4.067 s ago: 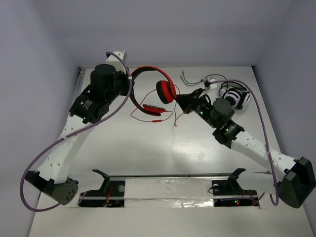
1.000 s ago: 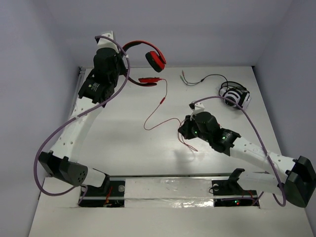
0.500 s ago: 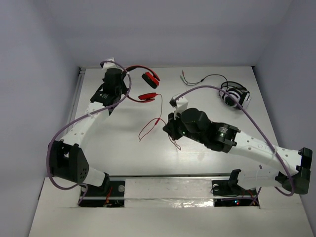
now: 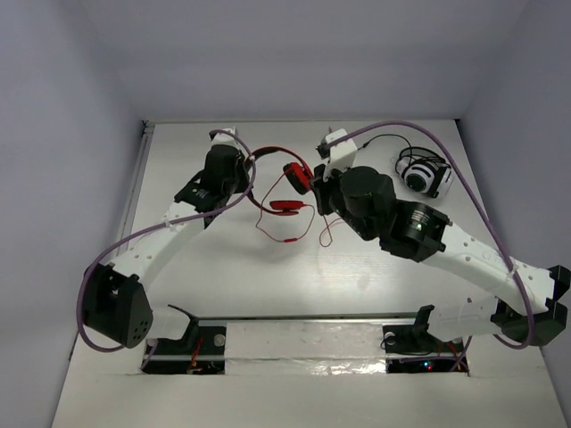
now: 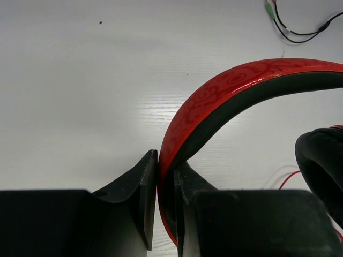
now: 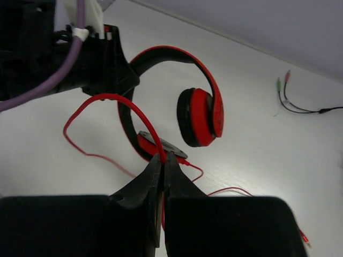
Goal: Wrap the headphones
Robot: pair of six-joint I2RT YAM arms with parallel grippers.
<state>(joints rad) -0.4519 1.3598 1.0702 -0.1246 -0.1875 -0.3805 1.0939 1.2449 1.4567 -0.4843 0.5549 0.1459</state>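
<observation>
1. Here, the headphones (image 4: 298, 176) are held up toward 12 o'clock above the surface (image 4: 223, 267), between the two arms. The headband arcs from 9 o'clock round to 3 o'clock, and one ear cup hangs at its 3 o'clock end.
2. The second ear cup seems to lie low at 6 o'clock of the first.
3. The thin red cable (image 4: 287, 239) trails in loose loops toward 6 o'clock of the ear cups.
4. The left gripper (image 5: 165, 160) has its jaws clamped on the headband (image 5: 241, 85), which leaves them toward 1 o'clock in the wrist view.
5. The right gripper (image 6: 163, 158) has its jaws pinched together on the cable (image 6: 115, 99), which rises out of them in a bow toward 10 o'clock.
6. From the right jaws the headband lies at 12 o'clock, close by. The right arm is the nearer one to the slack, so my judgement is that it carries the cable round while the left steadies the band.
7. Well apart at 3 o'clock rest the white-and-black headphones (image 4: 424, 176) and their black cable (image 4: 375, 141).
</observation>
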